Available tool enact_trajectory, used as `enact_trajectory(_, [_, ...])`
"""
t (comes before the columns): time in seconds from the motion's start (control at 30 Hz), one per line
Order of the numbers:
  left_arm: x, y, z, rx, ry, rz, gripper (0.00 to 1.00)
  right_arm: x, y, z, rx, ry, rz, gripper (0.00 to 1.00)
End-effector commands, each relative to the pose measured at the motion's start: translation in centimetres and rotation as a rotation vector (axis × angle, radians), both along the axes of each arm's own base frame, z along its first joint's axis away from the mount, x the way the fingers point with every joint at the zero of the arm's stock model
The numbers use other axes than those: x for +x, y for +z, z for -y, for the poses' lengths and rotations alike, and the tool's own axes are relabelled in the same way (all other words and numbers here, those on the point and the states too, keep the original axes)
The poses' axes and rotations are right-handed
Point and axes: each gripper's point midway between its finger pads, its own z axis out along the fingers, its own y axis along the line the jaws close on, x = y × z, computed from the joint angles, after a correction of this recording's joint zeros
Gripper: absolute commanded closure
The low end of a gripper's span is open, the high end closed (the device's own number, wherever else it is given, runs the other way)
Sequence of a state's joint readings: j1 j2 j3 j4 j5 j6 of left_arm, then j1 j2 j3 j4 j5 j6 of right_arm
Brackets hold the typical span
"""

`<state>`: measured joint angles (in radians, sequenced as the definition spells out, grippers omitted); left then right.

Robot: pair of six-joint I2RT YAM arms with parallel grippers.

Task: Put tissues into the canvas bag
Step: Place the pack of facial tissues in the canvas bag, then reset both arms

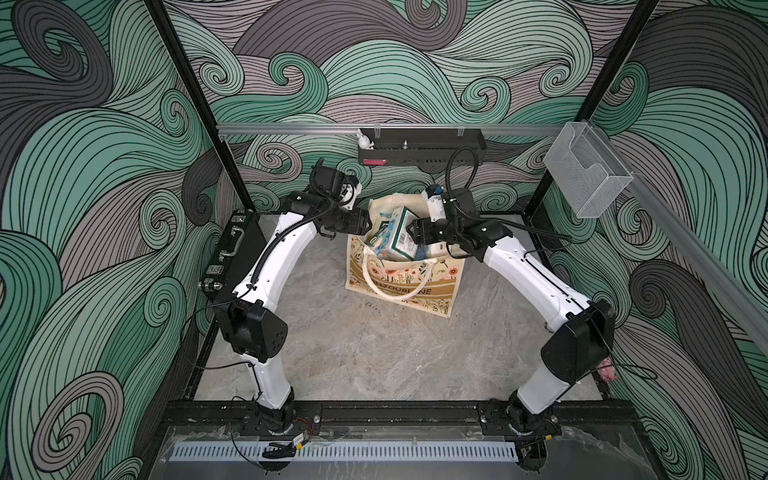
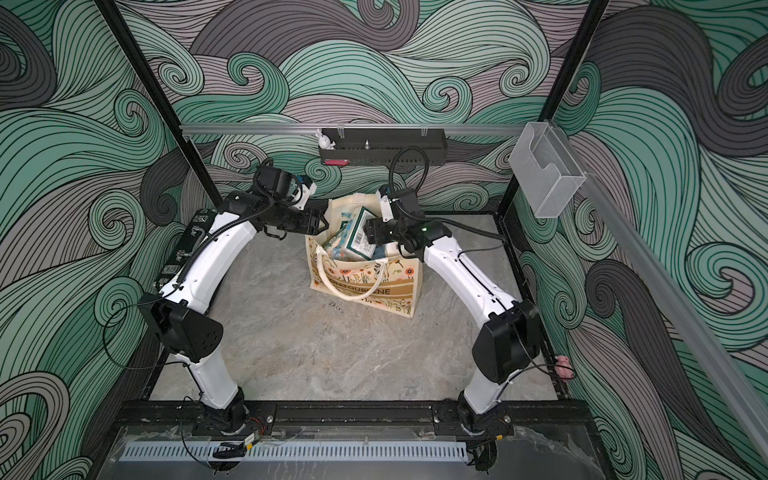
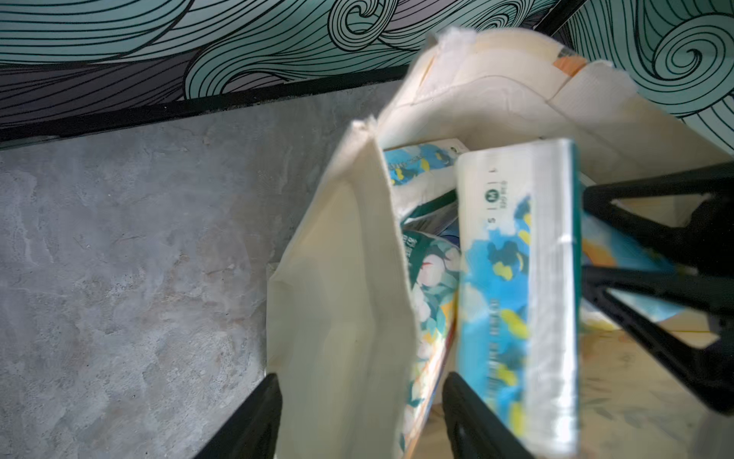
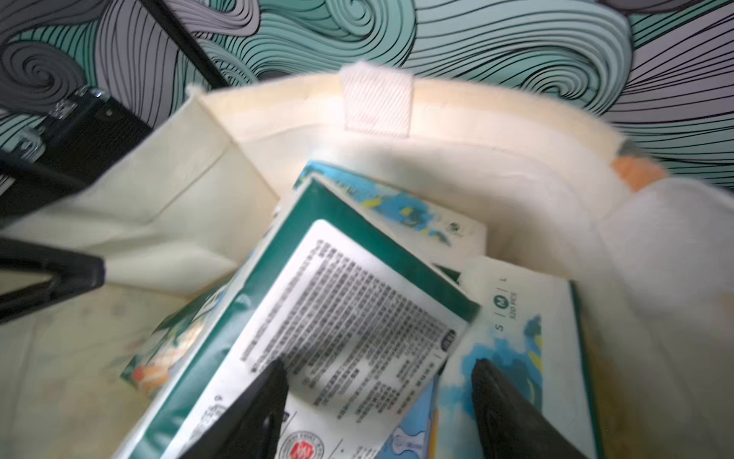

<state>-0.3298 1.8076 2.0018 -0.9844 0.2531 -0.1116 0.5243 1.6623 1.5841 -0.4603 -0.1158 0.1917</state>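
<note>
Several tissue pks (image 1: 400, 239), inside canvas bag (image 1: 434, 293)

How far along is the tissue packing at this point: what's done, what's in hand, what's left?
Done: several tissue packs sit crowded in the canvas bag; none shows on the table. In hand: nothing; the left gripper straddles the bag's side wall, the right gripper hangs open over the dark green pack. Left: probably only settling that protruding pack and withdrawing.
</note>
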Motion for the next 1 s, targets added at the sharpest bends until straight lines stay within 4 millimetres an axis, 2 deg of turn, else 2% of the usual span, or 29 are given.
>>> enact_trajectory(0.0, [0.1,-0.5,-0.4,0.018,0.004,-0.024,0.33,-2.5,-1.0,-1.1,0.021,0.052,-0.045,0.26])
enact_trajectory(0.07, [0.2,-0.7,-0.3,0.010,0.007,-0.033,0.33,-2.8,-1.5,-0.6,-0.001,0.047,-0.049,0.26])
enact_trajectory(0.13, [0.0,-0.2,-0.4,0.001,0.013,-0.027,0.33,-3.1,-0.6,0.0,-0.018,0.041,-0.018,0.25])
enact_trajectory(0.2, [-0.4,1.0,-0.7,-0.008,0.028,-0.002,0.33,-3.6,1.4,0.7,-0.015,0.038,0.022,0.25])
enact_trajectory(0.3, [-2.0,4.3,-1.8,-0.029,0.078,0.075,0.31,-5.0,5.9,3.0,-0.008,0.009,0.116,0.22])
enact_trajectory(0.37, [-3.2,5.5,-3.9,-0.043,0.189,0.127,0.22,-5.8,8.4,6.2,-0.021,-0.076,0.200,0.19])
enact_trajectory(0.4, [-3.5,6.9,-4.6,-0.076,0.224,0.214,0.16,-6.2,9.2,8.1,-0.029,-0.134,0.236,0.18])
enact_trajectory(0.43, [-4.0,7.0,-5.3,-0.112,0.268,0.269,0.09,-6.2,9.6,10.0,-0.034,-0.192,0.263,0.17])
enact_trajectory(0.47, [-5.0,7.6,-6.4,-0.160,0.315,0.351,0.02,-6.2,9.0,12.2,-0.045,-0.263,0.279,0.16])
enact_trajectory(0.5, [-5.8,6.6,-7.7,-0.184,0.375,0.387,0.01,-6.1,9.0,14.4,-0.040,-0.343,0.314,0.15])
enact_trajectory(0.53, [-6.4,5.7,-9.0,-0.186,0.432,0.419,0.01,-6.2,8.2,16.2,-0.040,-0.406,0.329,0.13])
enact_trajectory(0.57, [-7.0,4.3,-10.2,-0.171,0.476,0.461,0.01,-6.3,7.3,18.1,-0.037,-0.484,0.365,0.03])
enact_trajectory(0.6, [-7.7,3.1,-11.3,-0.153,0.508,0.509,0.01,-6.5,6.2,20.0,-0.052,-0.566,0.404,0.00])
enact_trajectory(0.67, [-8.7,0.5,-13.3,-0.119,0.588,0.566,0.01,-7.1,2.6,22.5,-0.138,-0.653,0.466,0.00])
enact_trajectory(0.83, [-10.4,-5.3,-16.2,-0.025,0.693,0.615,0.01,-8.0,-7.0,24.1,-0.407,-0.589,0.540,0.00])
enact_trajectory(0.9, [-10.8,-6.4,-17.9,0.042,0.763,0.632,0.01,-8.2,-9.2,24.6,-0.371,-0.604,0.546,0.00])
enact_trajectory(0.97, [-10.9,-6.6,-18.6,0.091,0.766,0.664,0.01,-7.9,-10.3,24.2,-0.317,-0.574,0.532,0.00])
